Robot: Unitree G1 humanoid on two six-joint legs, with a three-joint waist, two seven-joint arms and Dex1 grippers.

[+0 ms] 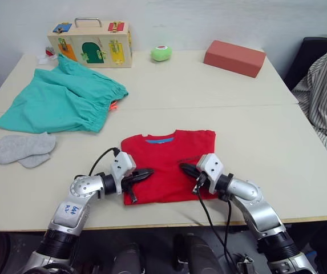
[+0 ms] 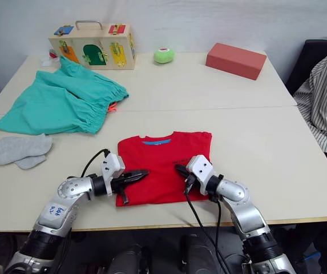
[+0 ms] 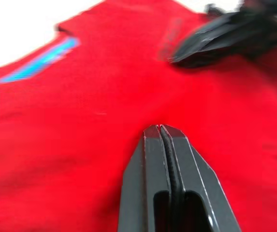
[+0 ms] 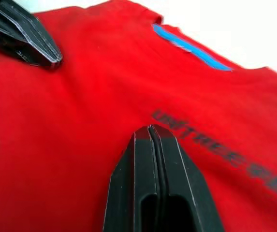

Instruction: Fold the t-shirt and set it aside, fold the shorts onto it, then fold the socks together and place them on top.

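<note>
The red t-shirt (image 1: 167, 162) lies folded into a rectangle near the table's front edge, blue collar band facing away. My left gripper (image 1: 148, 173) rests shut over the shirt's left part, and my right gripper (image 1: 184, 167) rests shut over its right part, tips pointing toward each other. In the left wrist view the shut fingers (image 3: 163, 145) lie on red cloth with nothing between them. The right wrist view shows the same by the dark chest print (image 4: 211, 145). The teal shorts (image 1: 63, 100) lie spread at the far left. Grey socks (image 1: 21, 148) lie left of the shirt.
A wooden latch box (image 1: 90, 43), a green ball (image 1: 161, 53) and a red-brown block (image 1: 234, 57) stand along the table's back. A striped cloth lies over a black chair at the right edge. Bare table (image 1: 266, 131) spreads right of the shirt.
</note>
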